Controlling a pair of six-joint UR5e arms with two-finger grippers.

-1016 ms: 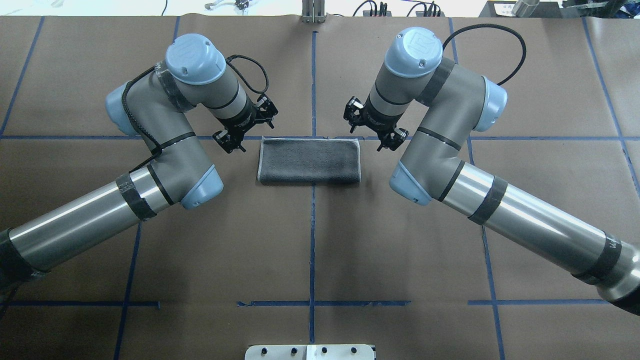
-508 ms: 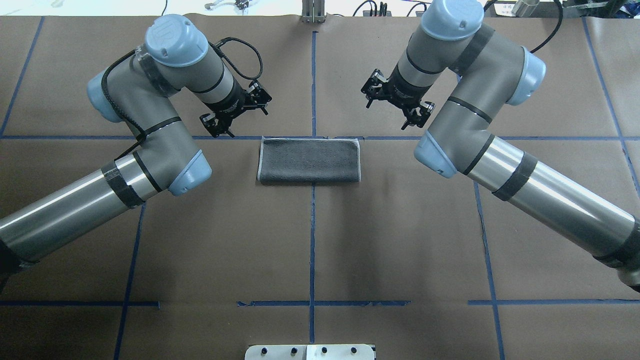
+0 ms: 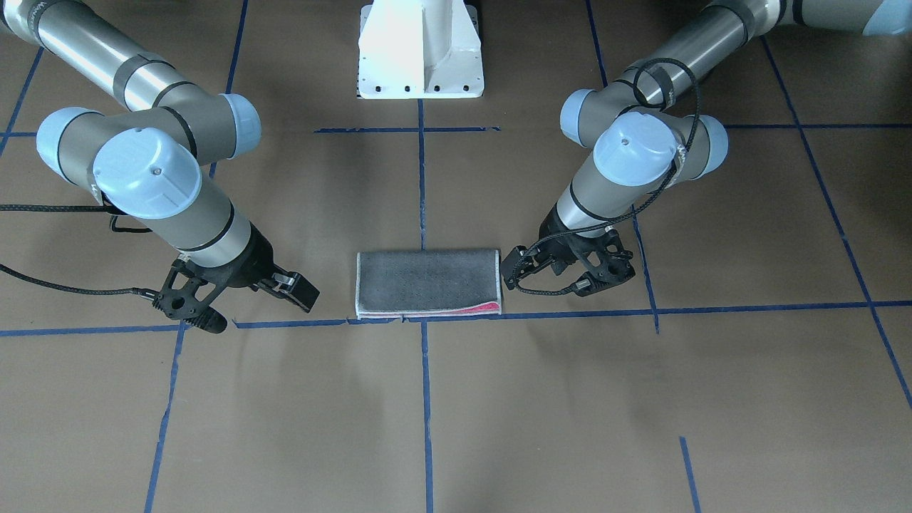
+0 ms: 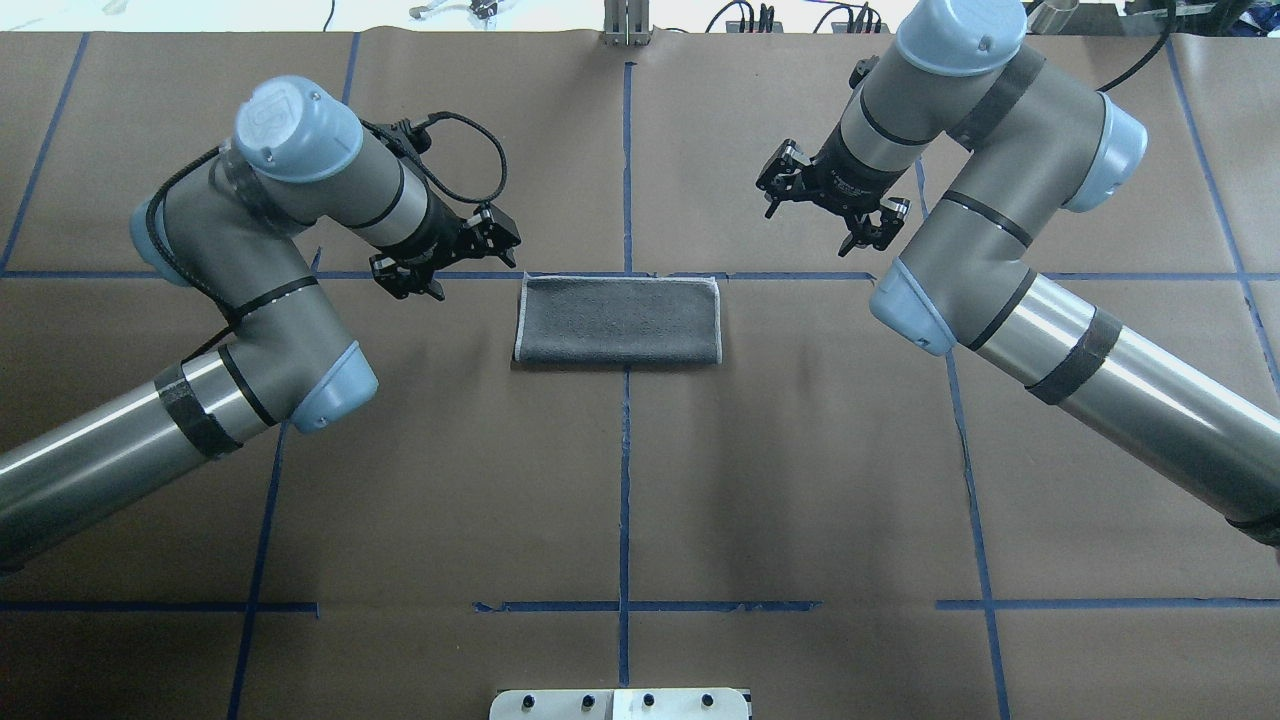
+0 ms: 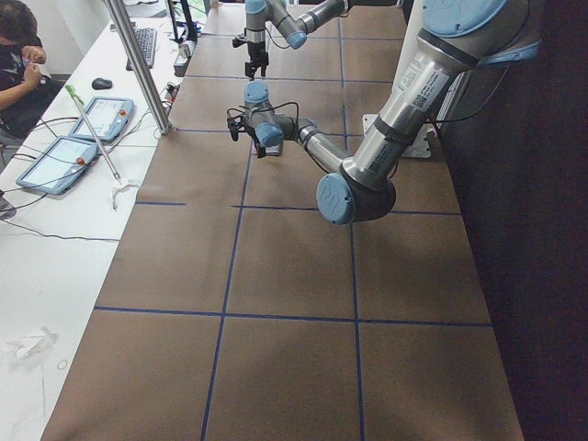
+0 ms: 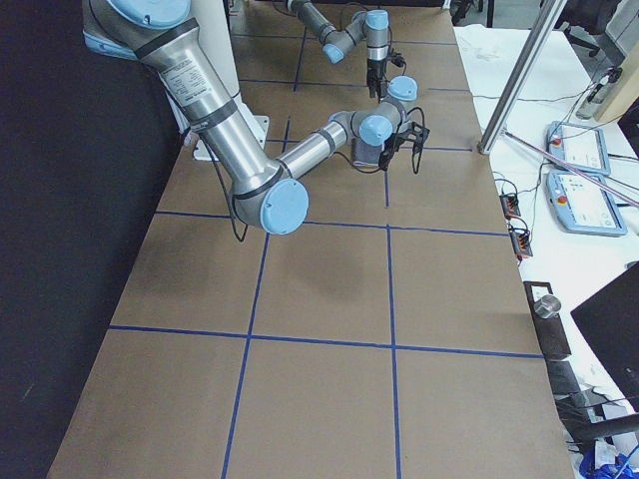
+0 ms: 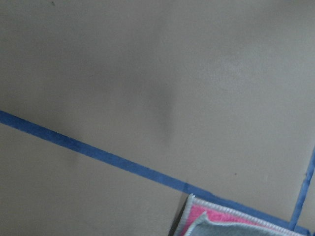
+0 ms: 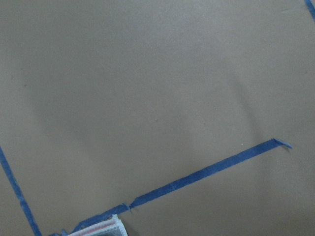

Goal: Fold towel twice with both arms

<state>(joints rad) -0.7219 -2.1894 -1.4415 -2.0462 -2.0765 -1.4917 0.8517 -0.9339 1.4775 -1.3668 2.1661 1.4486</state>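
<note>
On the surface (image 4: pixel 620 480), the towel (image 4: pixel 618 320) lies folded once; left end effector (image 4: pixel 452 256) and right end effector (image 4: pixel 820 205) are seemingly open and empty, and the left one must grasp it for the second fold.

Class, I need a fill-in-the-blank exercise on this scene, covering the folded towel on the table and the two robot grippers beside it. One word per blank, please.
1. The towel lies folded with its ____ face upward.
2. In the front-facing view, a second colour peeks out along the towel's edge: ____.
3. The left gripper and the right gripper are both open and hold ____.
4. The gripper nearer to the towel is the ____ one.

Missing words: grey; pink; nothing; left
</note>
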